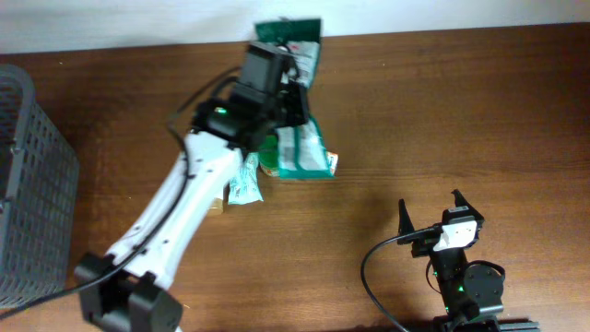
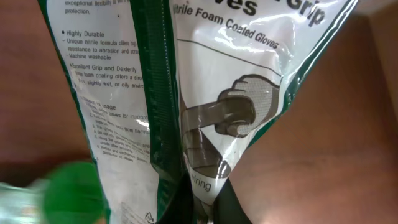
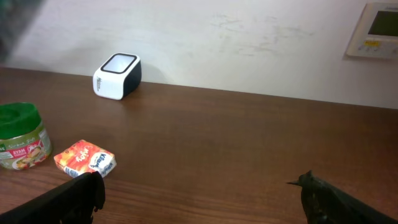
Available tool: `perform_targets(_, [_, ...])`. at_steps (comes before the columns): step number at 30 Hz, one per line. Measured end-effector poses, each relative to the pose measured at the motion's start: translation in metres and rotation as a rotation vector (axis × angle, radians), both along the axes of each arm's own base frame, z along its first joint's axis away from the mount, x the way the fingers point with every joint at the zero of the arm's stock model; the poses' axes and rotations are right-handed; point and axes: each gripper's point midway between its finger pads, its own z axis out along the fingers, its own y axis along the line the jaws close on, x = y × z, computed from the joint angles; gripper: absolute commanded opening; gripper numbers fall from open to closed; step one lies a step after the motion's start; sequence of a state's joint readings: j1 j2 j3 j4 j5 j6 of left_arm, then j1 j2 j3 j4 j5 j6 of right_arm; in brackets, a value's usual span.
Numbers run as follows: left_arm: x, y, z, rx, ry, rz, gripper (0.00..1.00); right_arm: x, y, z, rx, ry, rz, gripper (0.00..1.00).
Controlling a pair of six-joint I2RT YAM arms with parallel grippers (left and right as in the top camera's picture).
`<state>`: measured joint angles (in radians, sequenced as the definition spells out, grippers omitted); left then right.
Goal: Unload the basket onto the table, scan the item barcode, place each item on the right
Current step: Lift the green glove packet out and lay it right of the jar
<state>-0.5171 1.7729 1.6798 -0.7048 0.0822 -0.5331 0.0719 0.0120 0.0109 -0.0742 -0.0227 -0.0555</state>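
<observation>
Now our left gripper [image 2: 202, 210] is squeezed tight on the glove packet [image 2: 217, 93], near the far edge of the table [image 1: 415, 111]. We should lay the packet down on the table, to the right, and let go. Our right gripper [image 1: 430, 210] is wide apart and empty.

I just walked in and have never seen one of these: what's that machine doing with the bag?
The left arm's end effector is shut on a packet of work gloves, holding it near the far edge of the table. The right end effector hangs open and empty. A small white-and-black box, probably the scanner, stands by the wall. Another green-and-white packet lies below the arm.
</observation>
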Motion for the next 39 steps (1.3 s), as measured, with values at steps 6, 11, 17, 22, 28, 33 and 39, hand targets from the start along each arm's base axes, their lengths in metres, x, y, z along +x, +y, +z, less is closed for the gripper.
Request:
perform_targets(6, [-0.03, -0.062, -0.059, 0.019, 0.142, -0.071, 0.0, 0.0, 0.0, 0.0, 0.001, 0.0, 0.0, 0.98])
perform_targets(11, [-0.05, -0.092, -0.104, 0.067, 0.223, -0.118, 0.02, 0.0, 0.0, 0.0, 0.0, 0.0, 0.0, 0.98])
perform_targets(17, [-0.061, -0.103, -0.134, 0.106, 0.274, -0.143, 0.82, 0.0, 0.0, 0.0, 0.0, 0.0, 0.0, 0.98])
perform_targets(22, [-0.057, -0.1, -0.133, 0.103, 0.269, -0.158, 0.8, 0.0, 0.0, 0.0, 0.0, 0.0, 0.0, 0.98])
perform_targets(28, [-0.045, -0.066, -0.116, 0.063, 0.307, -0.311, 0.77, 0.0, 0.0, 0.0, 0.001, 0.0, 0.0, 0.98])
perform_targets(33, [-0.044, -0.004, -0.09, 0.043, 0.361, -0.354, 0.42, 0.0, 0.0, 0.0, 0.0, 0.0, 0.0, 0.98])
perform_targets(39, [-0.067, 0.006, -0.09, 0.046, 0.391, -0.529, 0.0, 0.0, 0.0, 0.0, 0.0, 0.0, 0.0, 0.98])
